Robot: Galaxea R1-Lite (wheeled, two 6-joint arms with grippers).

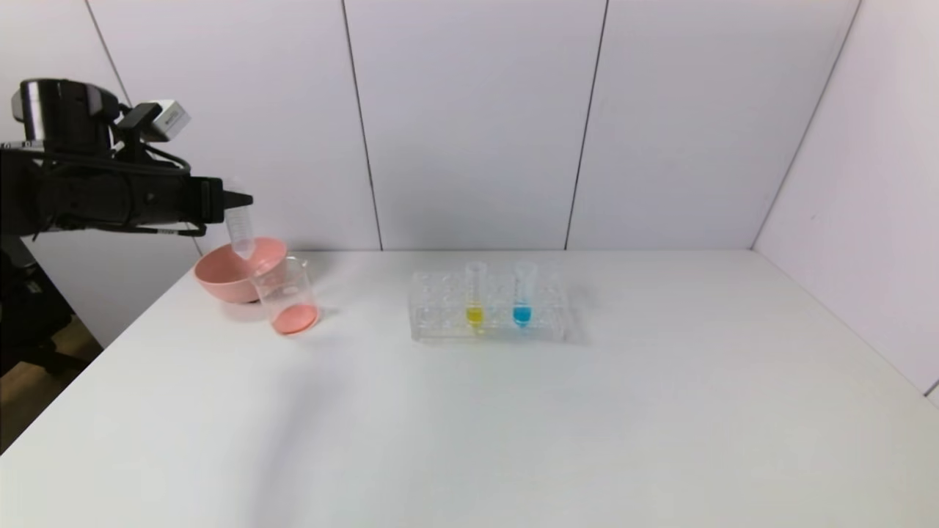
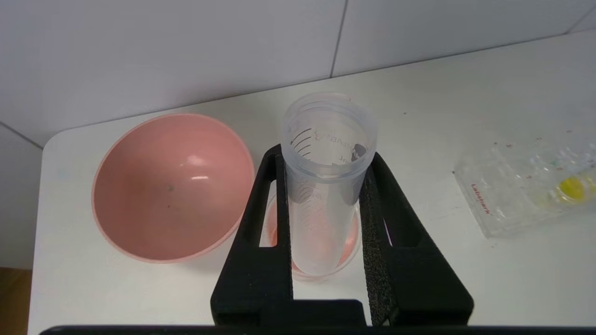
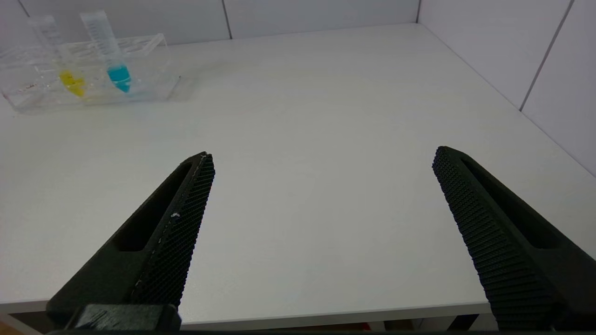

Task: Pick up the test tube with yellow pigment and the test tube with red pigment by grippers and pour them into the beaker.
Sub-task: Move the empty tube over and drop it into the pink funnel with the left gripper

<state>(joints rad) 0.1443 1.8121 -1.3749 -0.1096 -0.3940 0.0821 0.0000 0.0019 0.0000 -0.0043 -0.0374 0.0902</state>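
Held item: the test tube with red pigment (image 1: 240,233), now seen drained and clear, clamped between the fingers of the left gripper (image 1: 236,199) and hung above the beaker (image 1: 287,295), beside the pink bowl (image 1: 229,273). Red-orange liquid is lodged in the beaker's base. Remaining stock: the test tube with yellow pigment (image 1: 475,295), stood upright in the clear rack (image 1: 490,308) next to a tube with blue liquid (image 1: 522,295), well apart from the beaker on the white table (image 1: 513,425). The right gripper (image 3: 321,223) is kept low at the table's near edge, jaws spread wide, nothing between them; it is absent from the head view. Step judged in hand: pouring of red finished, tube to be disposed of or returned. Good practice is judged to be a steady lift clear of the beaker lip, so that drips are kept inside and the glass is not knocked. The left wrist view alone shows the open tube mouth, the tube's printed graduations and the beaker directly beneath; the head view alone shows height above the table.
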